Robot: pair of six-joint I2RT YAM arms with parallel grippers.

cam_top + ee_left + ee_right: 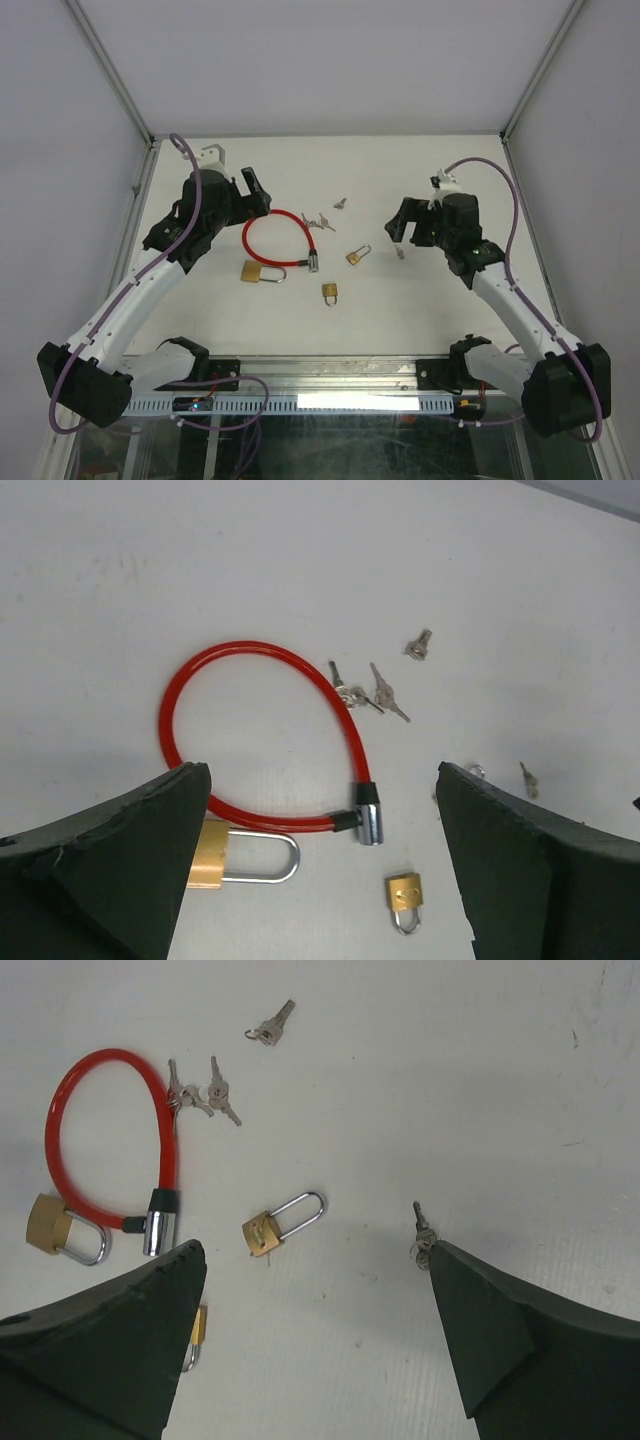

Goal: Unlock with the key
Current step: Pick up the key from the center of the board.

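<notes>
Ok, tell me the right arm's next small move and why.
Probably nudge the right claw sideways until the single key sits centred under it. The claw is open and empty, and that key lies at one fingertip's edge, off centre, so closing now would likely miss it.

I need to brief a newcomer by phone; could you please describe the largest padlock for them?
Find the red cable lock looped on the table, left of centre. The largest padlock lies just beside the loop's near edge. Its brass body outsizes the small padlock and the long-shackle padlock further right.
</notes>
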